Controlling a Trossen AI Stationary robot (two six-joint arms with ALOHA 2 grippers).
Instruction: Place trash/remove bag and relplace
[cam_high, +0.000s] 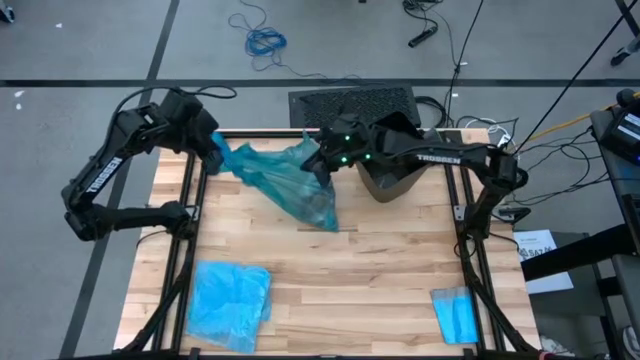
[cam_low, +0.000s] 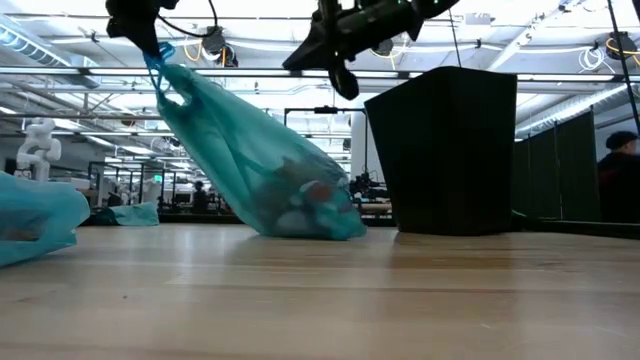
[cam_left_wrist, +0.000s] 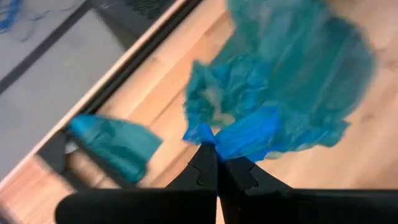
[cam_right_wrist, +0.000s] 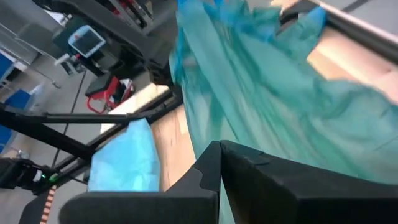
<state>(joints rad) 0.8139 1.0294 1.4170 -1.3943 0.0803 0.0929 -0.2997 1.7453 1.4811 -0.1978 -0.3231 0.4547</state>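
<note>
Pinching a twisted blue-edged corner of the bag (cam_high: 285, 180) between fully closed fingers, the left gripper (cam_left_wrist: 216, 155) holds it up above the far left part of the desk (cam_high: 390, 270), to the left of the black bin (cam_high: 392, 180). The right gripper (cam_low: 343, 82) hangs with its fingers closed together and nothing visibly between them, just above the bag's upper edge, between the left gripper and the bin. The bag is dark teal, crinkly and translucent; it slopes down from the held corner, and its bulging bottom rests on the desk just left of the bin. Pale and brownish trash (cam_low: 310, 205) shows through that bulge. The bin stands upright. A sky-blue replacement bag (cam_high: 230, 292) lies flat well nearer the front than the bin.
</note>
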